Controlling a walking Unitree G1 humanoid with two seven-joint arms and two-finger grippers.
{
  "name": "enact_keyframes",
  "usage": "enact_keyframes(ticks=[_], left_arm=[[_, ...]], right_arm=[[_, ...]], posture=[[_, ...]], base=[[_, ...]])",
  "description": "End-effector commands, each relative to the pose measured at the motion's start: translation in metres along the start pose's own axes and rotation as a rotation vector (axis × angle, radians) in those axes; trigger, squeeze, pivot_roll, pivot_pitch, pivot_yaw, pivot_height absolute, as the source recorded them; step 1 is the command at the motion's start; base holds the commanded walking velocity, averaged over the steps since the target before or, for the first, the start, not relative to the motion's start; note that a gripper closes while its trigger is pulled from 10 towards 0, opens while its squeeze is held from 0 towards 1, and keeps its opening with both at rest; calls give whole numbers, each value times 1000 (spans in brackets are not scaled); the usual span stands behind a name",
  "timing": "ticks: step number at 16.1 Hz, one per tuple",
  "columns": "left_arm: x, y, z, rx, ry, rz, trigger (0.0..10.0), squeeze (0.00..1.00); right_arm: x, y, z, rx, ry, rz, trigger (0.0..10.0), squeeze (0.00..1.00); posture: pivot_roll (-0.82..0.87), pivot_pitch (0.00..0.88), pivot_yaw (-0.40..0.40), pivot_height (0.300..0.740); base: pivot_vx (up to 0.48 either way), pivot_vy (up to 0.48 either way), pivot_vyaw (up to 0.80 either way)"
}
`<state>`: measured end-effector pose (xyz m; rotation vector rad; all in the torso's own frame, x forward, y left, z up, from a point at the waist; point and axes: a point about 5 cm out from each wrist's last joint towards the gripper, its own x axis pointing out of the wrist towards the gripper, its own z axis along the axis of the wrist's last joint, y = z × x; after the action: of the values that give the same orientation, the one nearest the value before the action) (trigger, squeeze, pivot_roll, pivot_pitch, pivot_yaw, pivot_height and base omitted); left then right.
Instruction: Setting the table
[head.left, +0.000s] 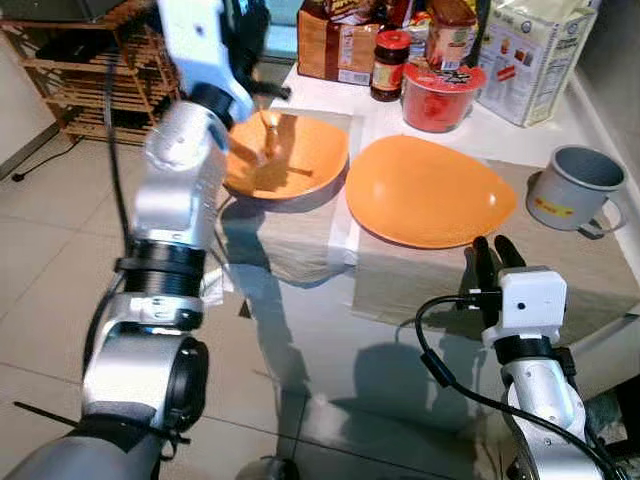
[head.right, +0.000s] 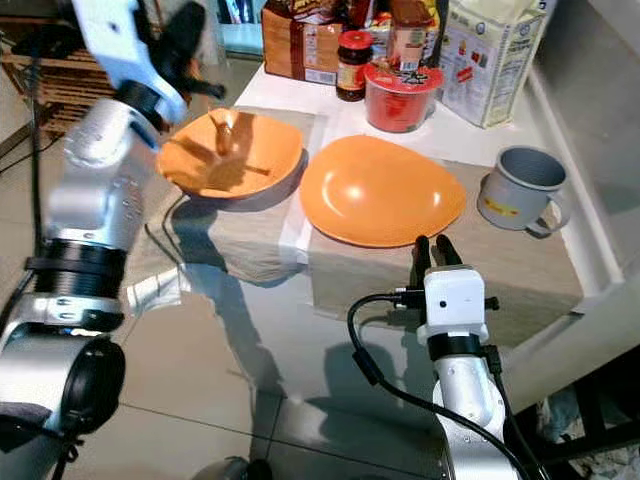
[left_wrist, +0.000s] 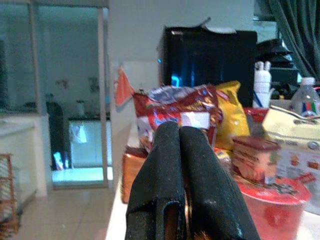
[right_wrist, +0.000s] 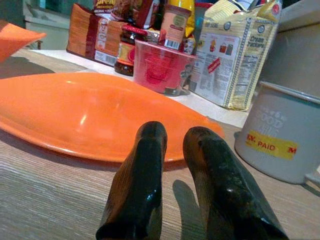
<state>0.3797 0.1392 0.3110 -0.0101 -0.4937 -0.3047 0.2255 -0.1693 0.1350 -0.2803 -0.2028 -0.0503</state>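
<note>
Left eye view | left fingers (left_wrist: 180, 165) together above bowl (head.left: 300, 160) | right fingers (right_wrist: 150, 165) slightly apart at plate (head.left: 430, 190) edge

Left end effector (left_wrist: 181, 165) raised, fingers pressed together; right end effector (right_wrist: 172, 150) low (fingers slightly parted).

Bright daylight falls across the table (head.left: 420, 300), throwing hard arm shadows over the placemats (head.left: 290, 250) and glossy floor (head.left: 40, 270) and a soft sheen on the orange plate (head.left: 430, 190), while the left wrist view is soft, its fingers (left_wrist: 165, 175) blurred and its background hazy bluish.
</note>
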Motion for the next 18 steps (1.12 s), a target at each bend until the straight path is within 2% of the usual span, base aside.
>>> enact_keyframes(ticks=[1, 4, 5, 7, 9, 10, 11, 12, 13, 14, 15, 18], left_arm=[[6, 5, 26, 24, -76, 11, 0, 0], [6, 47, 52, 101, -116, 114, 0, 0], [5, 51, 55, 109, -121, 126, 0, 0], [-2, 77, 69, 176, -137, 194, 0, 0], [-13, 101, 63, 260, -72, 247, 0, 0], [-16, 105, 59, 278, -51, 253, 0, 0], [-34, 121, 35, 348, 70, 281, 0, 0], [-43, 127, 24, 363, 118, 299, 0, 0], [-62, 133, 2, 366, 206, 297, 0, 0], [-73, 132, -10, 361, 248, 284, 0, 0], [-81, 126, -21, 329, 282, 256, 0, 0], [-93, 109, -40, 256, 325, 199, 0, 0]], right_arm=[[1, 2, -2, -8, -1, 9, 10000, 0], [1, 3, -4, -10, 2, 14, 10000, 0], [1, 3, -5, -10, 3, 15, 10000, 0], [1, 4, -6, -9, 4, 22, 10000, 0], [2, 5, -7, -7, 2, 28, 10000, 0], [2, 5, -7, -6, 2, 29, 10000, 0], [3, 6, -7, -3, 2, 33, 10000, 0], [3, 6, -8, 8, 7, 37, 10000, 0], [3, 5, -8, 19, 14, 39, 10000, 0], [3, 5, -8, 15, 12, 37, 10000, 0], [4, 4, -8, 14, 11, 39, 10000, 0], [6, 5, -8, 13, 4, 52, 10000, 0]], posture=[[-31, 54, 35, 740], [-18, 51, 28, 740], [-16, 52, 28, 740], [-5, 51, 23, 740], [5, 50, 22, 740], [5, 50, 22, 740], [14, 51, 24, 740], [14, 51, 28, 740], [18, 54, 27, 740], [19, 55, 27, 740], [24, 55, 22, 740], [28, 51, 17, 740]], base=[[0, 0, 0], [0, 0, 0], [0, 0, 0], [0, 0, 0], [0, 0, 0], [0, 0, 0], [0, 0, 0], [0, 0, 0], [0, 0, 0], [0, 0, 0], [0, 0, 0], [0, 0, 0]])
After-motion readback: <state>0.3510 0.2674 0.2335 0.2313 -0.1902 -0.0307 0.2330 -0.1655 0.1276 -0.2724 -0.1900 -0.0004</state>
